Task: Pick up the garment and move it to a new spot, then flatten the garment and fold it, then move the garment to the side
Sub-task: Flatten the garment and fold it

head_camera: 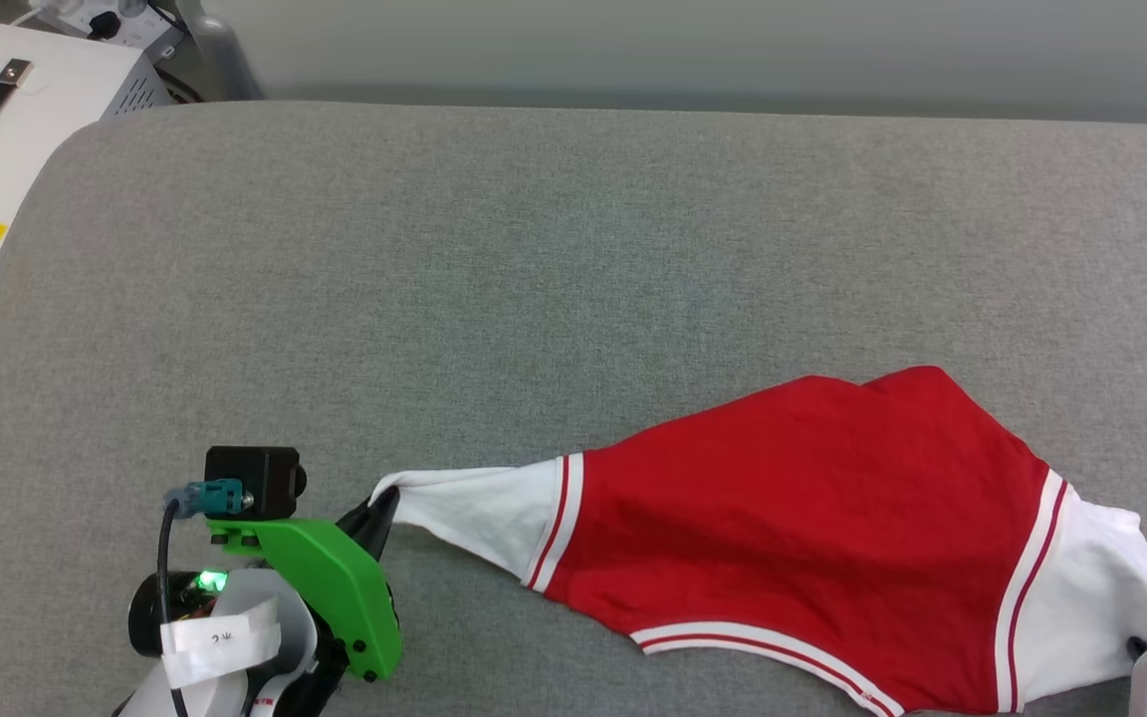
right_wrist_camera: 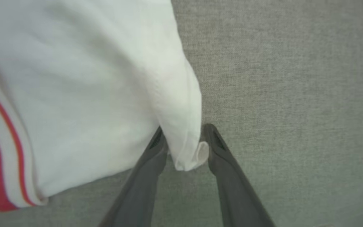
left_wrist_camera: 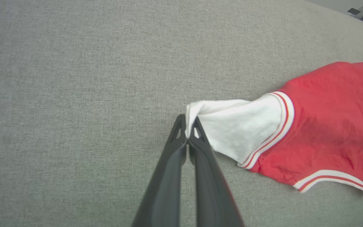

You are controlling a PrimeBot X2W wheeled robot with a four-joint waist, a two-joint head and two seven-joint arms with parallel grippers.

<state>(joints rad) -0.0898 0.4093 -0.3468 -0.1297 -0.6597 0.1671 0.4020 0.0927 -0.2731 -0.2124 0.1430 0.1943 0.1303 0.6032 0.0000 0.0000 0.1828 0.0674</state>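
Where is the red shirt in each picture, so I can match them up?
Head view: the red shirt lies at the lower right, with one white sleeve reaching left to the left gripper.
Left wrist view: the red shirt is on the right, its white sleeve tip pinched by the fingers at the middle.
Right wrist view: the red shirt is at the upper left, mostly white sleeve.
Shared landmark: the grey cloth surface under it.

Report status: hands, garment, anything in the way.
Left hand shut on garment sleeve tip. Right hand open around opposite sleeve hem. Garment stretched across grey surface, no obstruction seen.
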